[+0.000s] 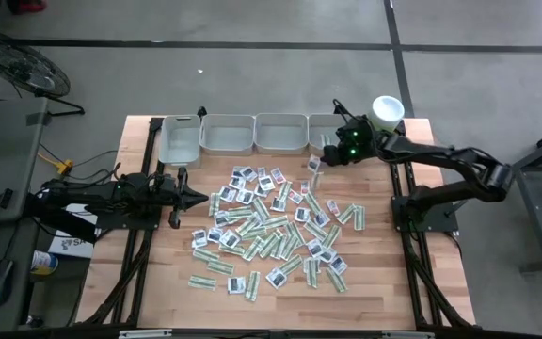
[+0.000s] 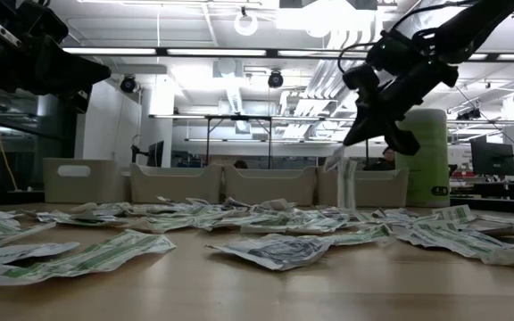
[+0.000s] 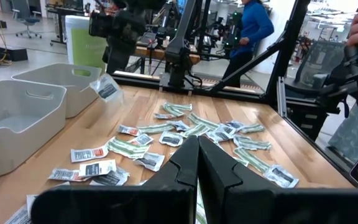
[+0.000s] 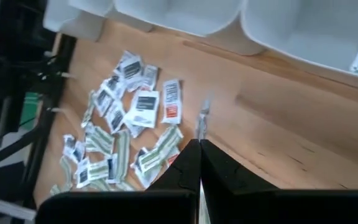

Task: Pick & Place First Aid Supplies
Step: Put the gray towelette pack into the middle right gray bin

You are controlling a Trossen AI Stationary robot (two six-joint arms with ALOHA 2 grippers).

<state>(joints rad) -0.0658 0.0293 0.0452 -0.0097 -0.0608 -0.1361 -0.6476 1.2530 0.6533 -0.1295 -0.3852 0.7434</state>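
Note:
Several sachets point(image 1: 271, 226), green-white strips and squarish white ones with dark marks, lie flat and scattered over the middle of the table. My right gripper point(image 1: 320, 158) is raised over the far part of the table, in front of the rightmost grey tray point(image 1: 324, 132). It is shut on one squarish white sachet point(image 3: 106, 90), which also shows in the low view below the right gripper point(image 2: 353, 141). My left gripper point(image 1: 194, 196) hovers shut and holding nothing at the pile's left edge; its fingers meet in the left wrist view point(image 3: 197, 163). My right gripper pinches the sachet's upper edge point(image 3: 102, 81) between its two fingers, coming from above and slanting down. The sachet hangs below the fingers, lifted clear of the table. In the right wrist view it shows edge-on as a thin sliver point(image 4: 202, 120) past the fingertips.
Four grey trays point(image 1: 227, 135) stand in a row along the far edge. The pale green tub with a white lid point(image 1: 387, 111) is at the far right corner, behind my right arm. A person in a blue top point(image 3: 253, 25) stands beyond the table.

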